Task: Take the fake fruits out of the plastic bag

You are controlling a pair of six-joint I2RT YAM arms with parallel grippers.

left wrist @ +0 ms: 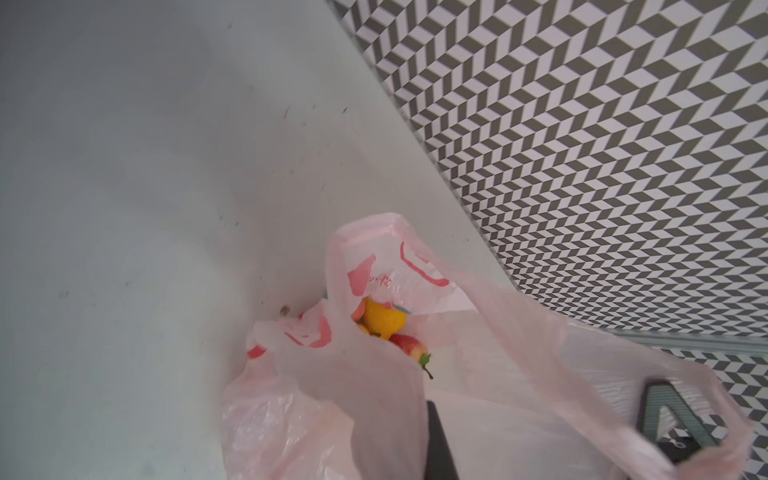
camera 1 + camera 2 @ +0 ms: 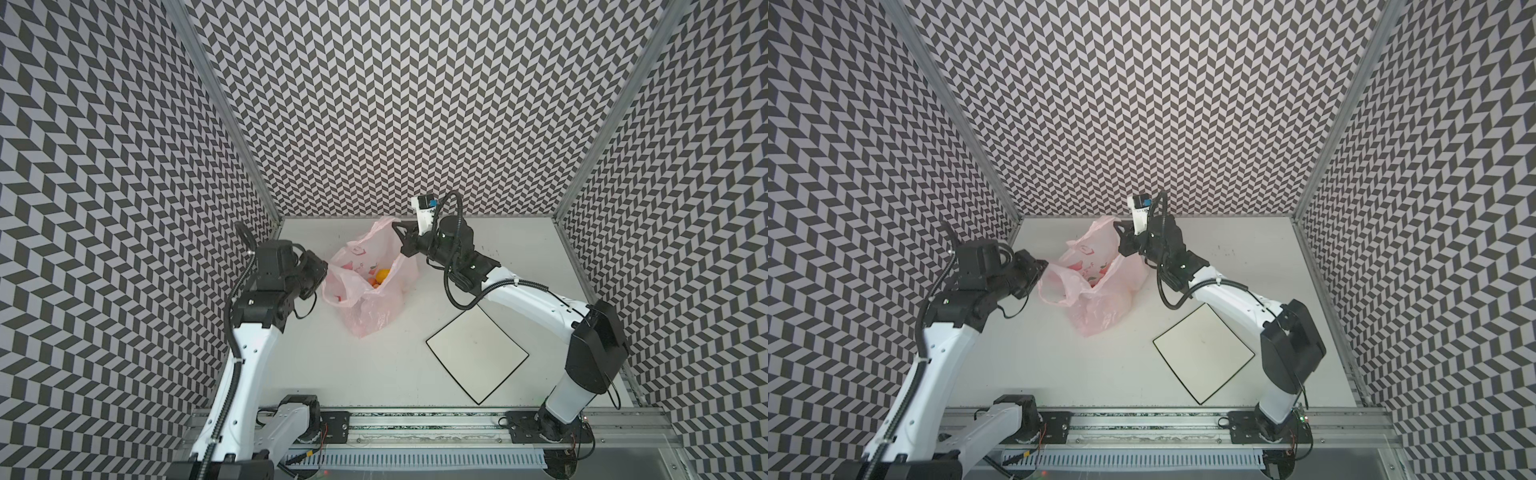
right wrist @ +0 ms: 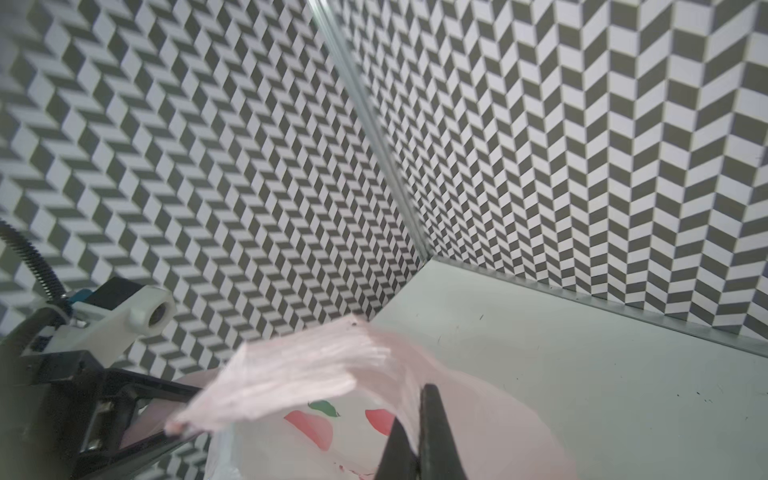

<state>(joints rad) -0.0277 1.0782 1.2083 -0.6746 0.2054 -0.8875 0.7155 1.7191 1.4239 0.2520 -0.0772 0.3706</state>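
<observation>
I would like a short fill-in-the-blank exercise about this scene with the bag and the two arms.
1. The plastic bag has a pale ____ colour.
2. The fake fruits lie ____ the bag.
3. The right claw is shut on the bag's ____ handle.
4. The square board is white with a ____ edge.

Missing words: pink; inside; far; black

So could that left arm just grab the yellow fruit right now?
Probably not: the left gripper is shut on the plastic bag, as is the right gripper. The yellow fruit lies inside the open mouth.
</observation>
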